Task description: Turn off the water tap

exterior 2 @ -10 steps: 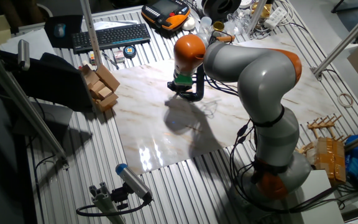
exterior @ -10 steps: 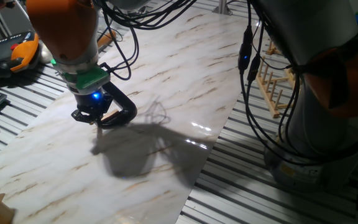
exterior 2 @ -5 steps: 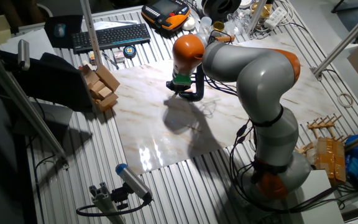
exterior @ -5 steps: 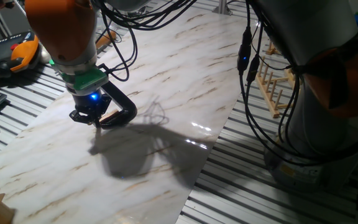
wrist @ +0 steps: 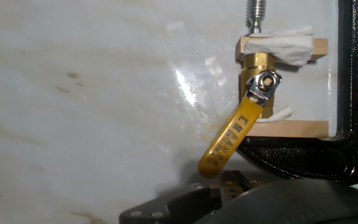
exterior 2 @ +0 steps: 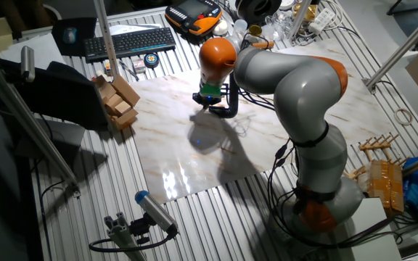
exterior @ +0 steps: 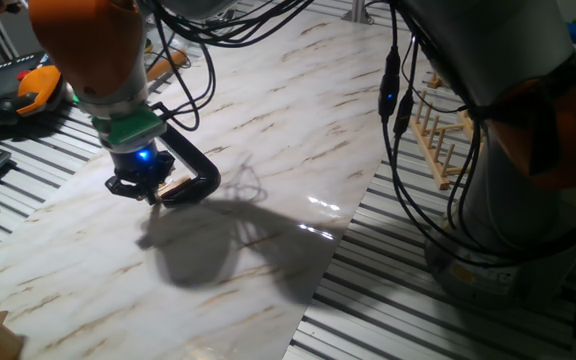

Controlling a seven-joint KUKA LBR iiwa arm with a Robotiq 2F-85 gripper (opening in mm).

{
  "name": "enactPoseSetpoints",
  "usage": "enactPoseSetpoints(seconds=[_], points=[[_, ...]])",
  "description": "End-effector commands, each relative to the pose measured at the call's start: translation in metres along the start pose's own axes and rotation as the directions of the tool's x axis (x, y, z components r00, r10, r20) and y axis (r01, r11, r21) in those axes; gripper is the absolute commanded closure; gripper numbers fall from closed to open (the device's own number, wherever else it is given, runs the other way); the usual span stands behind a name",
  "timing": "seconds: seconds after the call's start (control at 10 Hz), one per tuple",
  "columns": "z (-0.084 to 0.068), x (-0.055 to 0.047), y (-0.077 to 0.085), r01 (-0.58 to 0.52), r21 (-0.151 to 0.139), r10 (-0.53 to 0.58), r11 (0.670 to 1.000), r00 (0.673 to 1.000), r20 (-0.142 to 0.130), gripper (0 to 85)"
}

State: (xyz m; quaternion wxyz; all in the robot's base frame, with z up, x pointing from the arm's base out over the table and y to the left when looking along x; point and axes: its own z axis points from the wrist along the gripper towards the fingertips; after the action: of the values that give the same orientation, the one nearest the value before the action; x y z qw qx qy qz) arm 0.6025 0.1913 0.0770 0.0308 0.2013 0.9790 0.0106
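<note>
Hand view shows bare marble tabletop (wrist: 73, 93) on the left, and then the yellow lever (wrist: 229, 142) of the water tap, slanting down-left from its pivot nut (wrist: 265, 83). Right of that sits the brass valve body (wrist: 258, 68), pinched between two small wooden blocks padded with white tissue; I judge the padding is there so the clamp grips without marring the brass. The silver screw rod (wrist: 257, 15) bears on the upper block, and the black C-clamp (wrist: 353, 93) wraps round the right edge and bottom, holding the tap steady so that only the lever swings. My gripper (exterior: 144, 190) hovers low over the clamp, close to the lever's free end. My fingers are shut with nothing between them; whether they are touching the lever, I cannot tell.
</note>
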Motion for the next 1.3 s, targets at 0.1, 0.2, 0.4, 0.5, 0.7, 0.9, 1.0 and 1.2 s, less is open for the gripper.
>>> enactPoseSetpoints(seconds=[0.1,0.2,0.4,0.5,0.7,0.9,1.0,1.2], points=[[0.0005,-0.0013,0.0017,-0.008,0.002,0.008,1.000,1.000,0.001,85.0],[0.0010,-0.0025,0.0033,-0.011,0.003,0.011,1.000,1.000,0.002,85.0],[0.0022,-0.0035,0.0050,-0.012,0.006,0.012,1.000,1.000,0.003,85.0],[0.0025,-0.0043,0.0064,-0.014,0.007,0.014,1.000,1.000,0.003,85.0],[0.0010,-0.0058,0.0078,-0.011,0.012,0.011,1.000,1.000,0.000,85.0],[-0.0016,-0.0080,0.0077,-0.012,0.019,0.012,1.000,1.000,0.000,85.0],[-0.0012,-0.0084,0.0078,-0.016,0.019,0.016,1.000,1.000,0.000,85.0],[-0.0010,-0.0083,0.0079,-0.029,0.015,0.029,0.999,1.000,-0.003,85.0]])
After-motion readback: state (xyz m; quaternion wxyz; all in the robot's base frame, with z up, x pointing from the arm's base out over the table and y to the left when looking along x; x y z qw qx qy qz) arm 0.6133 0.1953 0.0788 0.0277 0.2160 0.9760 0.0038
